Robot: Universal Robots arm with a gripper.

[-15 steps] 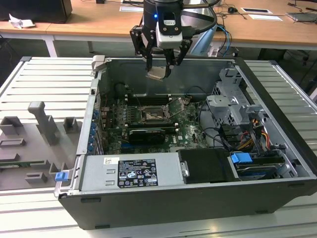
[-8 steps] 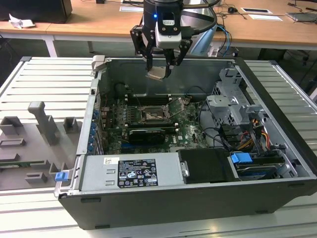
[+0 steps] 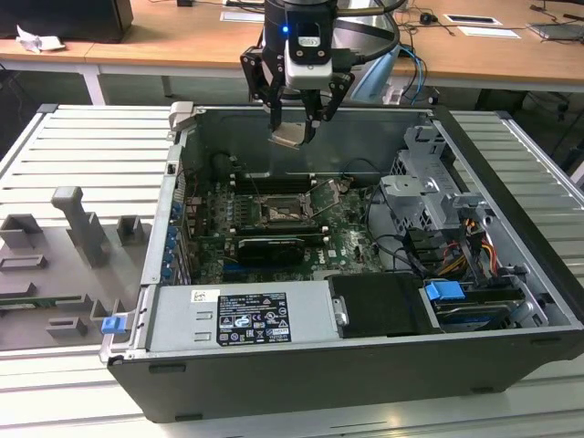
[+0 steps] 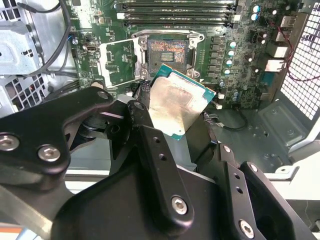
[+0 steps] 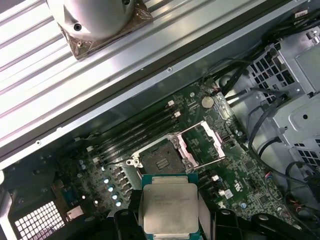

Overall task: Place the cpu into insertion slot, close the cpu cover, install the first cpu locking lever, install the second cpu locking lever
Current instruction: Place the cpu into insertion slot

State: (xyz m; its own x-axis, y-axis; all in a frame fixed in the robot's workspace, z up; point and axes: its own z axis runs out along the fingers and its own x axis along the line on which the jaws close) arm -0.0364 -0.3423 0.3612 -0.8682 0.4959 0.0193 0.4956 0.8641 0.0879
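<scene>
My gripper [image 3: 292, 135] is shut on the cpu [image 3: 289, 138], a flat silver-faced square chip with a green edge, and holds it in the air above the open computer case. In both wrist views the cpu [image 4: 180, 105] [image 5: 170, 210] sits between the black fingers [image 4: 142, 127]. The insertion slot [image 3: 276, 212] [image 4: 166, 52] [image 5: 160, 161] lies below on the green motherboard, its dark centre bare. Beside the slot, the cpu cover [image 4: 117, 62] [image 5: 202, 142] stands swung open.
Long memory slots [image 4: 175, 12] run beside the socket, and a long black card [image 3: 271, 248] lies across the board. A drive cage with cables [image 3: 429, 196] and a power supply [image 3: 242, 319] fill the case. Grey fixtures [image 3: 73, 237] stand on the exterior view's left.
</scene>
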